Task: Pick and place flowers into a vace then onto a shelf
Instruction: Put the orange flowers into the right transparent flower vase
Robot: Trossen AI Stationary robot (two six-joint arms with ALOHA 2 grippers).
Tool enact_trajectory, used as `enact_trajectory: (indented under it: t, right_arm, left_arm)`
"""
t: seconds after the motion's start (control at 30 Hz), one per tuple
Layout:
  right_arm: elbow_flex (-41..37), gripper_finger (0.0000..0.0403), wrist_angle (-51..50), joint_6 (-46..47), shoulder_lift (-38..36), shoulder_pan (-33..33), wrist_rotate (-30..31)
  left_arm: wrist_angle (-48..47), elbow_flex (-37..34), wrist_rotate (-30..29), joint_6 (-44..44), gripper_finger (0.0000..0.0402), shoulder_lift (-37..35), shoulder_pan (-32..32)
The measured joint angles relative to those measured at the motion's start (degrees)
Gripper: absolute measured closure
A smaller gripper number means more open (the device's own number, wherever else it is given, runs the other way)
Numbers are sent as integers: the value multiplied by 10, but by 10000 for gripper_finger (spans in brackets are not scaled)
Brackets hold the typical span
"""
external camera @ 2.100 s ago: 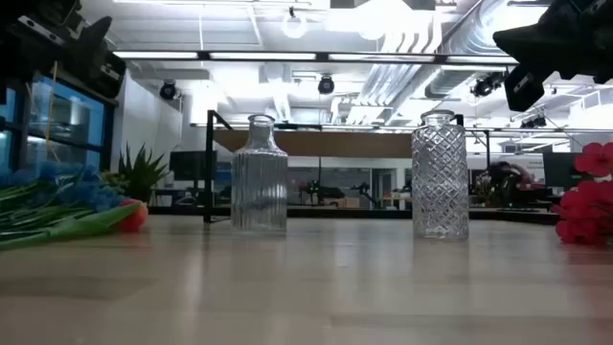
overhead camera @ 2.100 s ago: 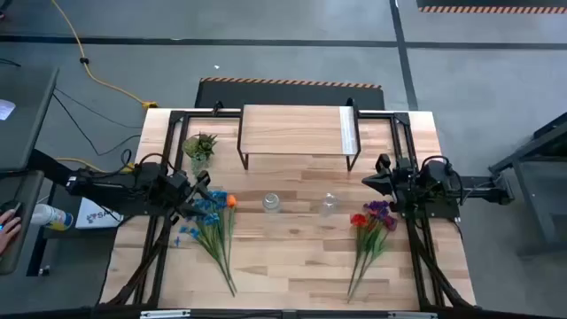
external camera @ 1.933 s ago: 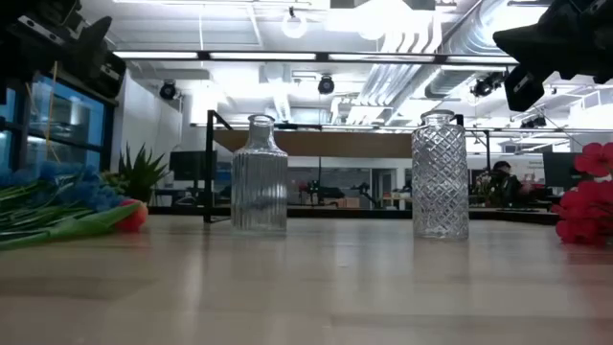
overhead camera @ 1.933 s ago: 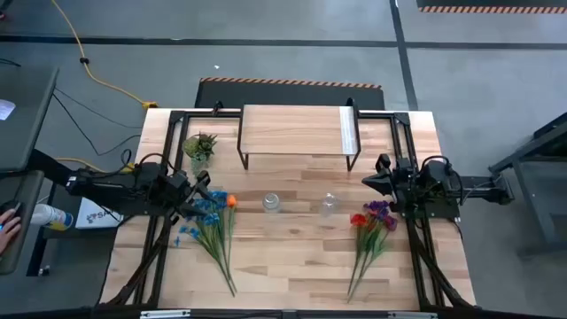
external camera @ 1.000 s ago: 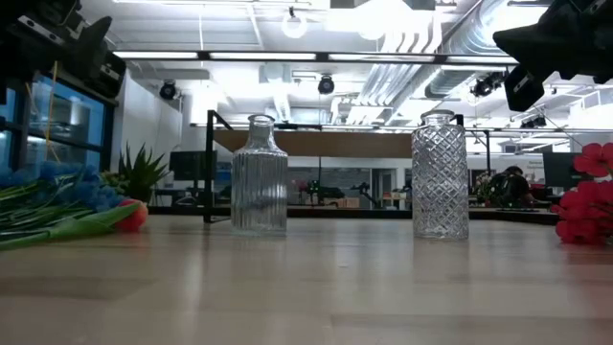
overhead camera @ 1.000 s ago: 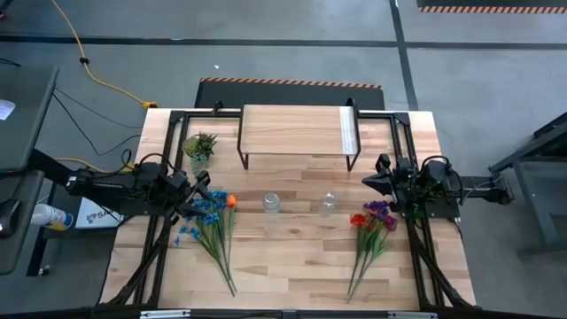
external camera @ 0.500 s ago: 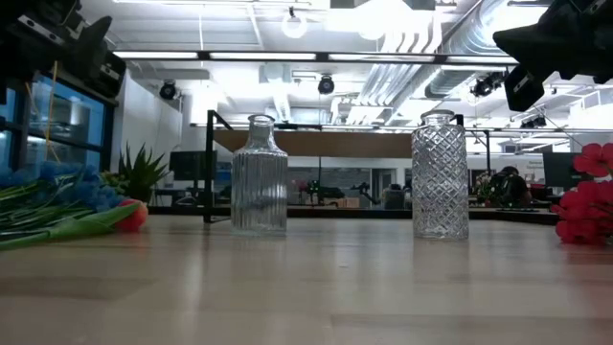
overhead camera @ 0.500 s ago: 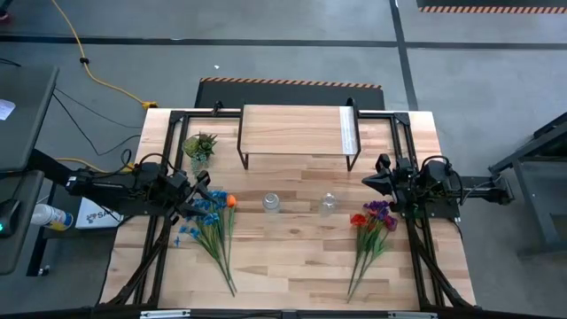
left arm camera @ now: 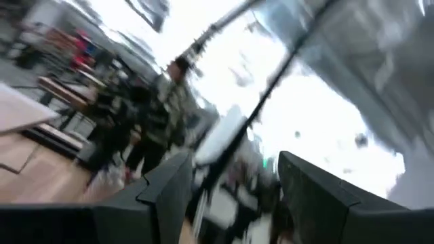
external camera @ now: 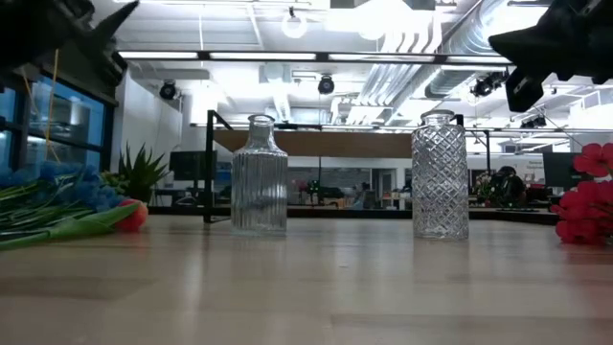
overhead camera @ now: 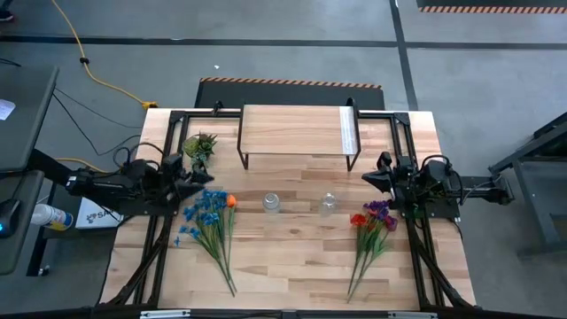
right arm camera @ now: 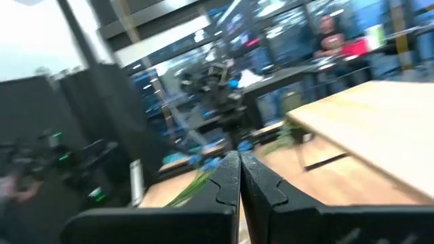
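Note:
The blue bunch with one orange bloom (overhead camera: 210,221) lies flat on the table's left side, stems toward the near edge; the low view shows the blue bunch (external camera: 57,206) at its left. The red, purple and maroon bunch (overhead camera: 372,226) lies flat on the right. A ribbed glass vase (external camera: 259,175) and a diamond-cut glass vase (external camera: 440,175) stand mid-table. The shelf (overhead camera: 297,133) stands at the far edge. My left gripper (overhead camera: 197,175) is open, raised, just far-left of the blue blooms. My right gripper (overhead camera: 379,175) is shut, raised, far of the red bunch.
A small spiky potted plant (overhead camera: 200,144) stands beside the shelf's left legs, close to my left gripper. The two vases (overhead camera: 271,203) (overhead camera: 329,204) are a hand's width apart. Bare planks lie between the two bunches, toward the near edge.
My left gripper has drawn back from over the blue blooms toward the table's far-left and tipped upward; its wrist view is blurred. The flowers, vases and right arm have stayed put.

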Motion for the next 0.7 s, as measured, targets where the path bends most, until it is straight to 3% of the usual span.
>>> enact_trajectory:
  t: [0.17,0.37,0.5,0.7]
  right_arm:
    - [0,402,42,58,0,0,98]
    - [0,402,150,66,0,0,192]
    - [0,402,257,62,0,0,177]
    - [0,402,408,62,0,0,65]
  left_arm:
    - [70,20,-44,-7,149,0,0]
    - [81,44,-77,42,149,0,0]
    - [81,56,-103,69,149,2,0]
    - [80,69,-152,89,149,2,0]
